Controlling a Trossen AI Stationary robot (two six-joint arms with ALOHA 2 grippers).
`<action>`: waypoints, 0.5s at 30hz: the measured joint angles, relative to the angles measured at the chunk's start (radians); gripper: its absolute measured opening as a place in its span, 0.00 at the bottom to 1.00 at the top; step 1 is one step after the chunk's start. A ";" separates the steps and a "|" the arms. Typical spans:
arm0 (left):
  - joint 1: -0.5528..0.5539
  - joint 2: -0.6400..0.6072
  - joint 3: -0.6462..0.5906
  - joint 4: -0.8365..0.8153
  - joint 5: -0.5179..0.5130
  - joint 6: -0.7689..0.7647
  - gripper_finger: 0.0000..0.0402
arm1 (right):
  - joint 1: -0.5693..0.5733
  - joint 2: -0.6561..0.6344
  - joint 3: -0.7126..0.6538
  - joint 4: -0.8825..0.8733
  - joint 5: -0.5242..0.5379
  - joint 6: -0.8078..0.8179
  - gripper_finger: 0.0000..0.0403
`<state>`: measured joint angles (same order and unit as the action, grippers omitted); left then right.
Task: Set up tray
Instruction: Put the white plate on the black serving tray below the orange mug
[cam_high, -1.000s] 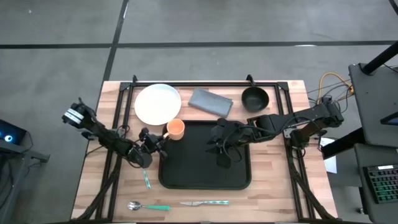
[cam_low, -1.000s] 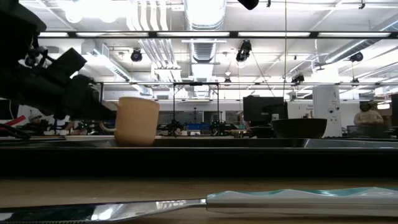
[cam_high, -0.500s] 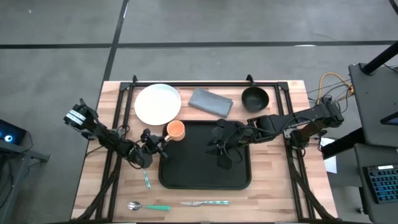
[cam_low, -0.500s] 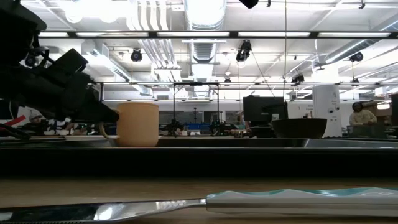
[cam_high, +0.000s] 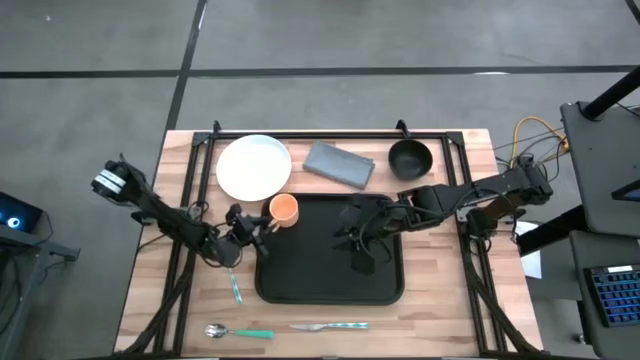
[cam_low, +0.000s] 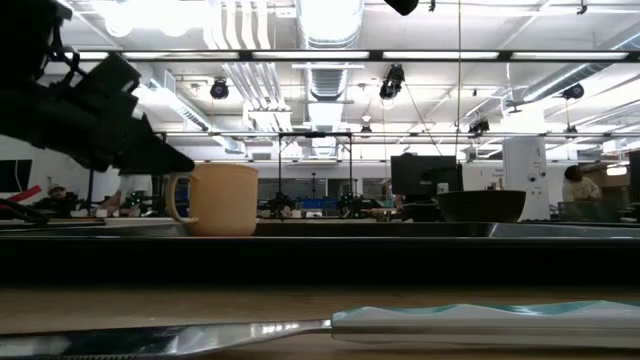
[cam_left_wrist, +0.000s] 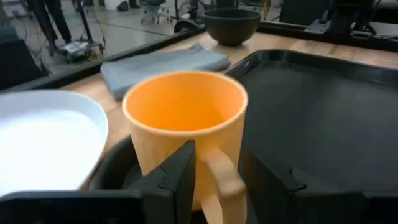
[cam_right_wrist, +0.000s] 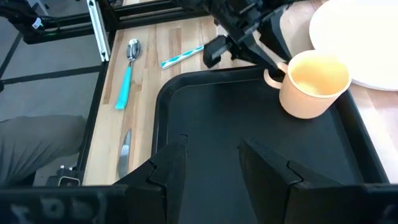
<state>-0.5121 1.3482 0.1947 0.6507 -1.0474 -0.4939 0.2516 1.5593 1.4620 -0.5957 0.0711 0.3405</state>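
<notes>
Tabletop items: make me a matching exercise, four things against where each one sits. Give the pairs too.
Things:
1. orange mug
2. white plate
3. grey napkin
4. black bowl

Places:
A. far right part of the table, past the tray's corner
B. on the tray, in its far left corner
C. far side of the table, between plate and bowl
D. far left, beside the mug, off the tray

Pairs: 1-B, 2-D, 3-C, 4-A
</notes>
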 joint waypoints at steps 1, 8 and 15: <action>0.000 -0.023 0.000 -0.024 0.000 0.011 0.28 | 0.003 0.000 0.000 0.000 0.000 0.000 0.34; 0.000 -0.208 0.000 -0.276 -0.002 0.015 0.28 | 0.008 0.000 0.000 0.001 0.000 0.000 0.34; 0.002 -0.468 0.000 -0.652 -0.027 0.078 0.28 | 0.020 0.000 0.000 0.000 0.000 -0.003 0.34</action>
<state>-0.5098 0.8802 0.1950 -0.0018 -1.0744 -0.4160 0.2719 1.5592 1.4620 -0.5956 0.0712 0.3378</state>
